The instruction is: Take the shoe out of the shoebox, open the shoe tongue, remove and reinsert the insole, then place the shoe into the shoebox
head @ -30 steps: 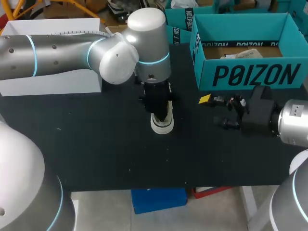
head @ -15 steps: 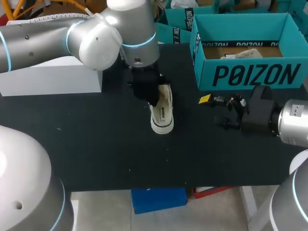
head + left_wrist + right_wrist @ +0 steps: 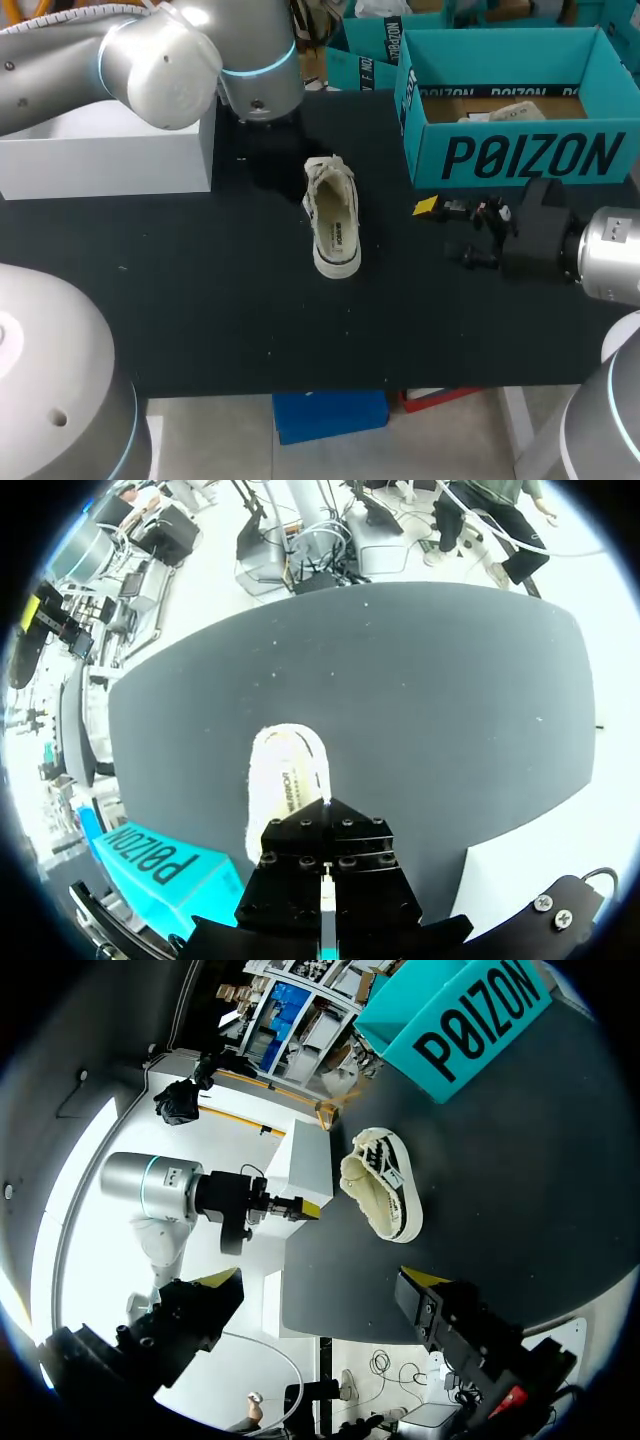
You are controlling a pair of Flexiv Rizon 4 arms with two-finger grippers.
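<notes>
Shoe (image 3: 335,220) upright on the desk (image 3: 200,300), near the shoebox (image 3: 520,155), nothing touching it. Right claw (image 3: 320,1280) spread wide, empty; left claw (image 3: 303,1208) shut, empty. Looks light: soft canvas, stiff rubber sole. Heel collar seems the best grip.

Robotics lab, bench-test setup. Left arm (image 3: 150,60) and right arm (image 3: 610,255), grey industrial casings with blue-lit joint rings, flank black table (image 3: 200,300). Props on top: teal shoebox (image 3: 520,155), white box (image 3: 100,165), single shoe (image 3: 333,220).
</notes>
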